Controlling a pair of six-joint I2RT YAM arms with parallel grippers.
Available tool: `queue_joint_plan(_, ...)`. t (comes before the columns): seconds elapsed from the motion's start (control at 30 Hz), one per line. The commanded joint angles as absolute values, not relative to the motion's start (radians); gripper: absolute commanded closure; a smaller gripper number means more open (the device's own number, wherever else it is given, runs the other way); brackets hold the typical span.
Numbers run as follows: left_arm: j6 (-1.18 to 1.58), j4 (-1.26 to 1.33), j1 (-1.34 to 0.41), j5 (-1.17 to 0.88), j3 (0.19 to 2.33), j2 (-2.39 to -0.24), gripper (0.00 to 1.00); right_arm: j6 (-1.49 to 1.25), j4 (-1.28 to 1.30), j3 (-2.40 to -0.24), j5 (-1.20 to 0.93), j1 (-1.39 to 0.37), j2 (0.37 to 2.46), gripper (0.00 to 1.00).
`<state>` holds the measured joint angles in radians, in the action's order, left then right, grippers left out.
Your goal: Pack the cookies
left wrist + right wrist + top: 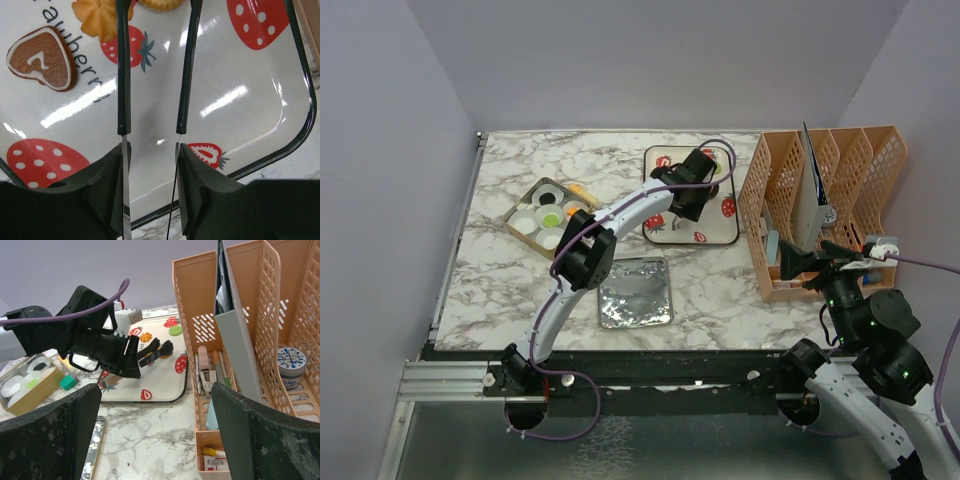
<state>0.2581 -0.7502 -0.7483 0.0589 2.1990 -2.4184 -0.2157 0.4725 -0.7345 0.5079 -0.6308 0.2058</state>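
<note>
I see left claw half-spread over the tray, tan cookie between the arms of the tongs it holds, orange cookie just outside one arm; gripped or not, can't tell.

Robot lab booth: blank walls, marble table.

Brown heart cookie with white icing, orange flower cookie, tan round cookie: all flat on strawberry tray. Green round cookie near tray's far edge. Green cookie and black cookie sit in cups in the box.
</note>
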Motion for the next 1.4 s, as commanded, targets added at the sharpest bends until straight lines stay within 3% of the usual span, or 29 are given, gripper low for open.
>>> queue_joint_plan(0.0, 0.242, -0.769, -0.756, 0.053, 2.203, -2.407, 0.58, -0.204, 0.476, -0.726, 0.518, -0.63, 0.216, 0.0)
queue_joint_plan(0.7, 0.292, -0.758, -0.767, 0.082, 1.931, -2.057, 0.86, -0.206, 0.475, -0.725, 0.517, -0.63, 0.205, 0.0)
queue_joint_plan(1.13, 0.33, -0.746, -0.744, 0.124, 1.652, -1.77, 0.9, -0.206, 0.474, -0.726, 0.508, -0.63, 0.202, 0.0)
queue_joint_plan(1.37, 0.373, -0.753, -0.649, 0.138, 1.456, -1.59, 0.91, -0.206, 0.472, -0.726, 0.505, -0.631, 0.198, 0.0)
